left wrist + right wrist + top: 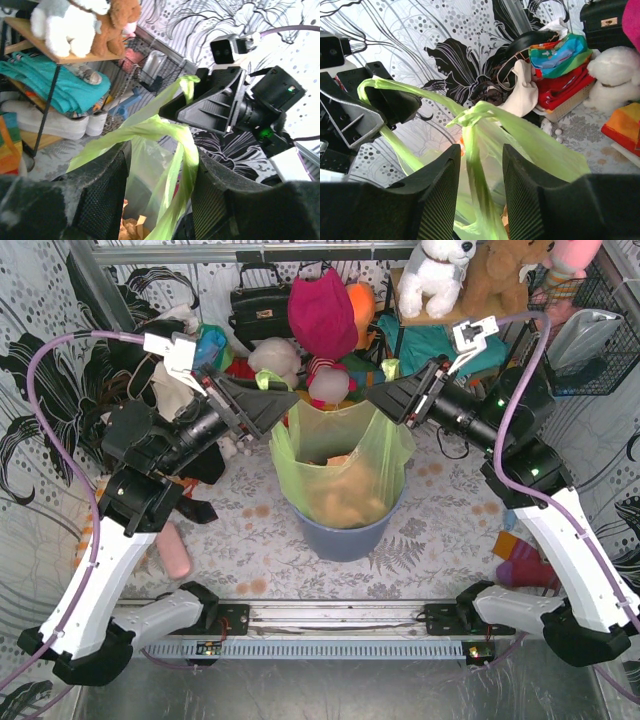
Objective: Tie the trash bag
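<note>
Top external view first: we have the left gripper (288,402) and the right gripper (372,400) facing each other, tips near. The bag (345,455) sits directly below and between them, inside the bin (340,538), with brown paper (350,495) showing through. A green tip of the bag pokes up right at each gripper. We cannot read the jaws from up here.

Left wrist view: we look along the left gripper and its jaws stand apart. A twisted strip of bag runs up between them, lying against the finger on the view's right, not pinched. Ahead, a green tail curls over the right gripper's tip.

Right wrist view: here too the jaws are parted, and a thin strip of bag rises between them, nearer the finger on the view's left. The strips meet in a bunch just ahead of the fingers. Beyond that, a green loop drapes over the left gripper's tip.
</note>
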